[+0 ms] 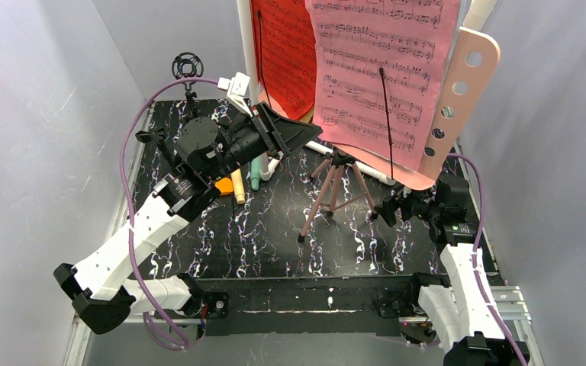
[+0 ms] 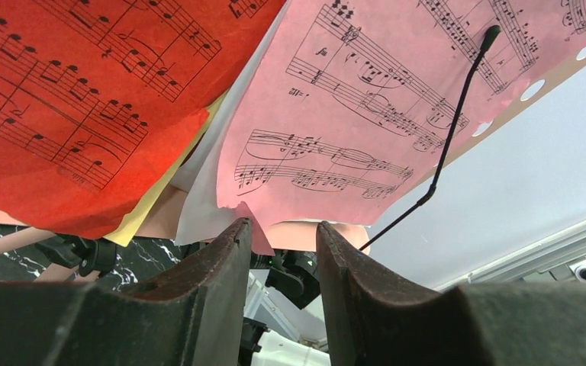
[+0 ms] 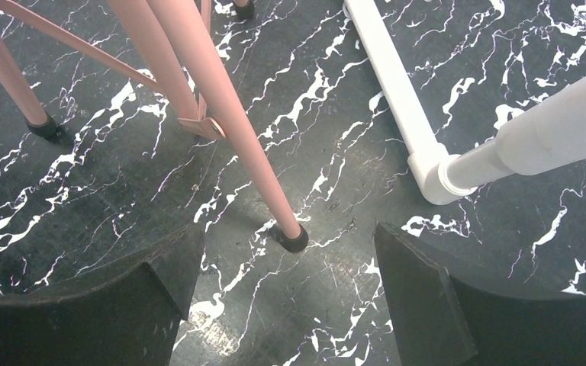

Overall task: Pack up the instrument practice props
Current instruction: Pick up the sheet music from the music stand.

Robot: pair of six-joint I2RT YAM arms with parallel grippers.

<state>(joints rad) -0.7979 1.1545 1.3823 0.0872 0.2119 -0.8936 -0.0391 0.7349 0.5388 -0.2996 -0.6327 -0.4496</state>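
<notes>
Both jaws released; left gripper [image 2: 282,232] yanking the wire-clipped pink sheet music [image 2: 366,99] could tear it; right gripper [image 3: 288,252] could topple the tripod leg [image 3: 221,114].

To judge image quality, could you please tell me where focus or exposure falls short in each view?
Top external: evenly lit and sharp, no glare. Left wrist: pink sheet music crisp, left end effector dark and soft in the foreground. Right wrist: marbled table sharp, white pipe nearly blown out, right end effector underexposed.

Reaching up at the left of the stand [image 1: 469,76] with the left gripper [image 2: 282,229], jaws narrowly parted; hanging low by its legs with the right gripper [image 3: 288,236], jaws wide apart.
</notes>
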